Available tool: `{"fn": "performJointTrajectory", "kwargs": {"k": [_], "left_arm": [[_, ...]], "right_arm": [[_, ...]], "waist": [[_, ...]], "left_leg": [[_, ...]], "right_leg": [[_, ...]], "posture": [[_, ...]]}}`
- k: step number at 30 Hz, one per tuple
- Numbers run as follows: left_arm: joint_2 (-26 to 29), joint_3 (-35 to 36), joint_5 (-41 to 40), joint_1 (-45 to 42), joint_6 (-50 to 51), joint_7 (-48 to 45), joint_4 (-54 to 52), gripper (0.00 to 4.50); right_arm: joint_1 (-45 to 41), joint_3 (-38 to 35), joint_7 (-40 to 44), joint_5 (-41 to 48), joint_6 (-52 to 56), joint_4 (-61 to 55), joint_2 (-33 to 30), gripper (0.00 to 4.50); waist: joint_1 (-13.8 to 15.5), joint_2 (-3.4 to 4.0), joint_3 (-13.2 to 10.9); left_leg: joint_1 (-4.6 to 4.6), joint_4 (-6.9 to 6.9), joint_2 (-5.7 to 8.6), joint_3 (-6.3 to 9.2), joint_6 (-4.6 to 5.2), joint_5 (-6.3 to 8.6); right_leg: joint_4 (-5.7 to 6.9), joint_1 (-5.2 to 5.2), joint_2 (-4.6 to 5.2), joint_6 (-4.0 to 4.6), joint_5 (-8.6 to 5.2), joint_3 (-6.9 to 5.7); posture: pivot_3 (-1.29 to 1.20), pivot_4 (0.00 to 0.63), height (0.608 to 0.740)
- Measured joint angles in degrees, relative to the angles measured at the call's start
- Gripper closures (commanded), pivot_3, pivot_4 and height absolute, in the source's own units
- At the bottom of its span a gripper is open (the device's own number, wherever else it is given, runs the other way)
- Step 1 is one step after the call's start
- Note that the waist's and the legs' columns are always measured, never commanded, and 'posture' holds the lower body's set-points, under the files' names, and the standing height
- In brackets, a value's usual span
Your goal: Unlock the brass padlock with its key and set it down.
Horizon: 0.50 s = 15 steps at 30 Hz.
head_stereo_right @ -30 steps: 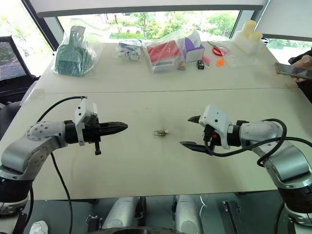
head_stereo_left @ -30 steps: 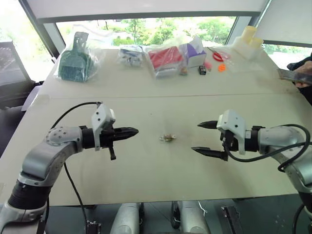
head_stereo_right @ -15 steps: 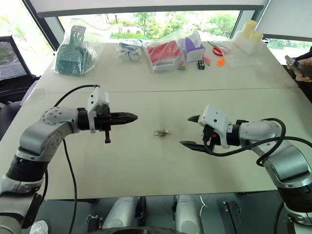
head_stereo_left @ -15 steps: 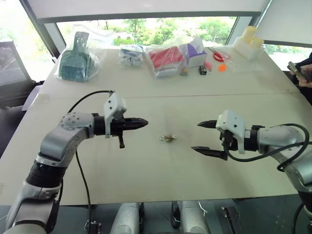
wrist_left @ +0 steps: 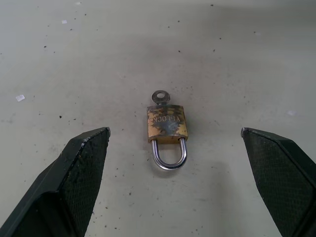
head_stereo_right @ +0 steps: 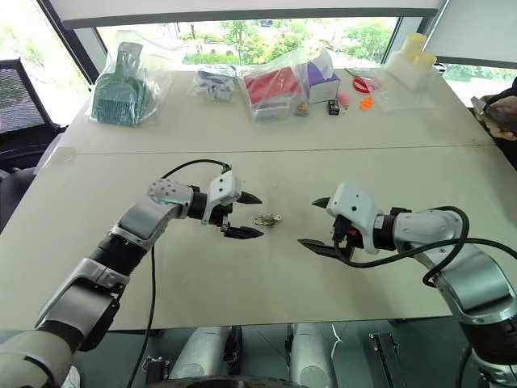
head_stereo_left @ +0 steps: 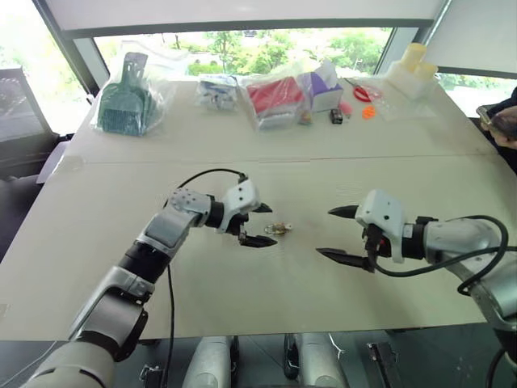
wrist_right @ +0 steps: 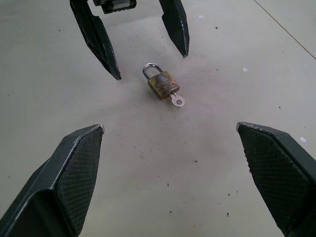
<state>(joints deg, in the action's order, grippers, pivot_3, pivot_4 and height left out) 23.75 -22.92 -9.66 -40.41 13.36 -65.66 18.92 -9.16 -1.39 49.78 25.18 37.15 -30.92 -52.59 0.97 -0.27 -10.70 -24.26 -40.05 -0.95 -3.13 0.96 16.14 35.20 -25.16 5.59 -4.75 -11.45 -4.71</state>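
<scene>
The brass padlock (wrist_left: 167, 123) lies flat on the pale table (head_stereo_left: 242, 307) in the middle. Its silvery shackle (wrist_left: 170, 157) looks seated in the body, and the key (wrist_left: 159, 97) sticks out of the opposite end. My left gripper (head_stereo_left: 266, 225) is open, low over the table just left of the padlock, with its fingers on either side of the shackle end and not touching it. To the right of the lock, a short gap away, my right gripper (head_stereo_left: 327, 232) is open and empty, pointing at the key end. The right wrist view shows the padlock (wrist_right: 161, 85) between both grippers.
Along the table's far side stand bagged items: a green tool (head_stereo_left: 125, 101), a red pack (head_stereo_left: 273, 97), a purple box (head_stereo_left: 321, 85) and white containers (head_stereo_left: 410, 69). A person's hand with a phone (head_stereo_left: 501, 121) is at the right edge.
My left arm swung right and down to the padlock, and its gripper went from shut to open. The right gripper and the padlock stayed where they were.
</scene>
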Motion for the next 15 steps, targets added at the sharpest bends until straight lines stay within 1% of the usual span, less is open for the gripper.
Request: {"fn": "performJointTrajectory", "kwargs": {"k": [7,15], "left_arm": [[-4.1,0.1,3.7,0.1,-4.5,2.7,5.5,0.05],[-6.6,0.2,5.9,0.1,-7.4,4.9,7.3,0.05]], "right_arm": [[1.7,-1.8,-1.6,0.5,0.8,-1.7,0.0,0.0],[1.9,-1.8,-2.1,0.4,1.2,-1.7,0.0,0.0]], "waist": [[0.0,0.0,0.0],[0.5,-0.01,0.0]], "left_leg": [[0.0,-0.01,0.01,0.02,0.0,0.0],[0.02,-0.04,0.01,0.02,0.01,0.0]], "right_leg": [[0.02,0.0,0.01,-0.01,0.01,-0.01],[0.01,0.04,0.02,0.0,0.01,-0.01]], "posture": [[0.0,0.15,0.74],[0.0,0.15,0.74]]}}
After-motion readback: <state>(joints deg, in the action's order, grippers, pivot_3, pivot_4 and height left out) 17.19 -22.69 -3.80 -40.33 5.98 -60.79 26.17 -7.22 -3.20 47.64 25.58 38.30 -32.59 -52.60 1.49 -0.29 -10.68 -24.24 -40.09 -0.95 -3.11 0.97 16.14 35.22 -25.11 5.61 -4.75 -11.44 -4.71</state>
